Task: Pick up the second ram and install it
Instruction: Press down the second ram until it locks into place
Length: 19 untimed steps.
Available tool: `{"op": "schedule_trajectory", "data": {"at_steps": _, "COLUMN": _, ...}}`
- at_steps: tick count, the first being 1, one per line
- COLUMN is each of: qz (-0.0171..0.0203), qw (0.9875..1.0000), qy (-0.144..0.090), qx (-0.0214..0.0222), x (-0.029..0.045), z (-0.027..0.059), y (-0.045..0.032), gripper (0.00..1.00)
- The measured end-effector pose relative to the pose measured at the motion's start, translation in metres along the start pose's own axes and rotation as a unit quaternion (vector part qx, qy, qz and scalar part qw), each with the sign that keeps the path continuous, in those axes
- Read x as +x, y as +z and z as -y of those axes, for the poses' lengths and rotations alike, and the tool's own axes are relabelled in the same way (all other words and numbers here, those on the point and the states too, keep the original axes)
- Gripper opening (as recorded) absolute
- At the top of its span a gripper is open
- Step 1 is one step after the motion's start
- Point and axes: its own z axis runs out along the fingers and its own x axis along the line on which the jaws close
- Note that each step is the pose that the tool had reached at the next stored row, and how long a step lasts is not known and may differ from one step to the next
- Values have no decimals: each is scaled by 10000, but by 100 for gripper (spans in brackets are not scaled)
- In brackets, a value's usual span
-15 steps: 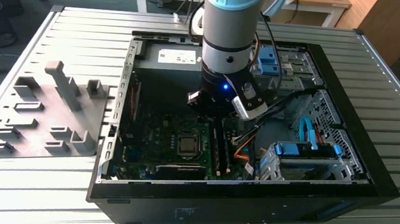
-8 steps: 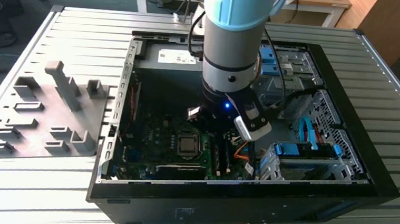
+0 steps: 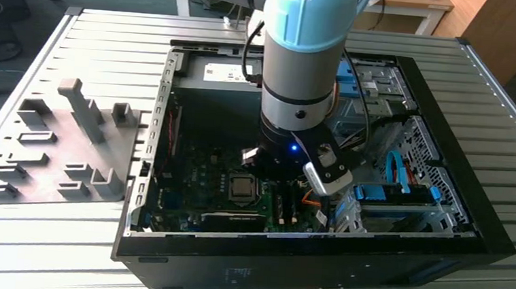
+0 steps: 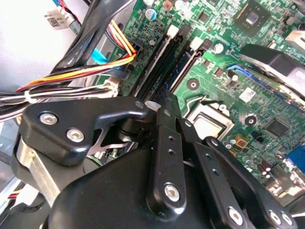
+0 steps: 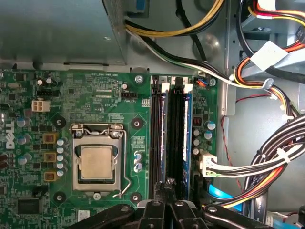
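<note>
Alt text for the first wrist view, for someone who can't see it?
The gripper reaches down over the memory slots of a green motherboard inside an open computer case, its dark fingers at the near end of the slots. Beside the slots sits a CPU socket in a metal frame, and bundled cables run along the other side.

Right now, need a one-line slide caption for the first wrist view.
Claw poised over the motherboard's memory slots, beside the CPU socket, inside the open PC case.

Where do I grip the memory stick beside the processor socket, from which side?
Likely the top edge of the memory stick, pinched across its flat faces from straight above: it stands on edge in its slot, leaving only that edge free.
</note>
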Motion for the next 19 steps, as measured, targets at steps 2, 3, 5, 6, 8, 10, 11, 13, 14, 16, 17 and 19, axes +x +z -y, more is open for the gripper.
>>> {"op": "schedule_trajectory", "data": {"at_steps": 2, "qz": 0, "qw": 10000, "qy": -1, "qx": 2, "x": 0, "z": 1, "y": 10, "gripper": 10}}
{"op": "schedule_trajectory", "data": {"at_steps": 3, "qz": -1, "qw": 10000, "qy": -1, "qx": 3, "x": 1, "z": 1, "y": 14, "gripper": 10}}
{"op": "schedule_trajectory", "data": {"at_steps": 5, "qz": -1, "qw": 10000, "qy": -1, "qx": 3, "x": 1, "z": 0, "y": 25, "gripper": 10}}
{"op": "schedule_trajectory", "data": {"at_steps": 6, "qz": -1, "qw": 10000, "qy": -1, "qx": 4, "x": 2, "z": 0, "y": 32, "gripper": 10}}
{"op": "schedule_trajectory", "data": {"at_steps": 8, "qz": -1, "qw": 10000, "qy": -1, "qx": 3, "x": 2, "z": 0, "y": 45, "gripper": 10}}
{"op": "schedule_trajectory", "data": {"at_steps": 10, "qz": -1, "qw": 10000, "qy": -1, "qx": 3, "x": 2, "z": -1, "y": 46, "gripper": 10}}
{"op": "schedule_trajectory", "data": {"at_steps": 11, "qz": -2, "qw": 10000, "qy": -1, "qx": 6, "x": 1, "z": -2, "y": 36, "gripper": 10}}
{"op": "schedule_trajectory", "data": {"at_steps": 13, "qz": 3, "qw": 10000, "qy": 0, "qx": -8, "x": -1, "z": -3, "y": 10, "gripper": 10}}
{"op": "schedule_trajectory", "data": {"at_steps": 14, "qz": 5, "qw": 10000, "qy": 0, "qx": -15, "x": -3, "z": -4, "y": -13, "gripper": 10}}
{"op": "schedule_trajectory", "data": {"at_steps": 16, "qz": 1, "qw": 10000, "qy": -1, "qx": -1, "x": -5, "z": 3, "y": -74, "gripper": 10}}
{"op": "schedule_trajectory", "data": {"at_steps": 17, "qz": 1, "qw": 10000, "qy": 0, "qx": -3, "x": -6, "z": 1, "y": -83, "gripper": 10}}
{"op": "schedule_trajectory", "data": {"at_steps": 19, "qz": 1, "qw": 10000, "qy": 0, "qx": -1, "x": -6, "z": -37, "y": -87, "gripper": 10}}
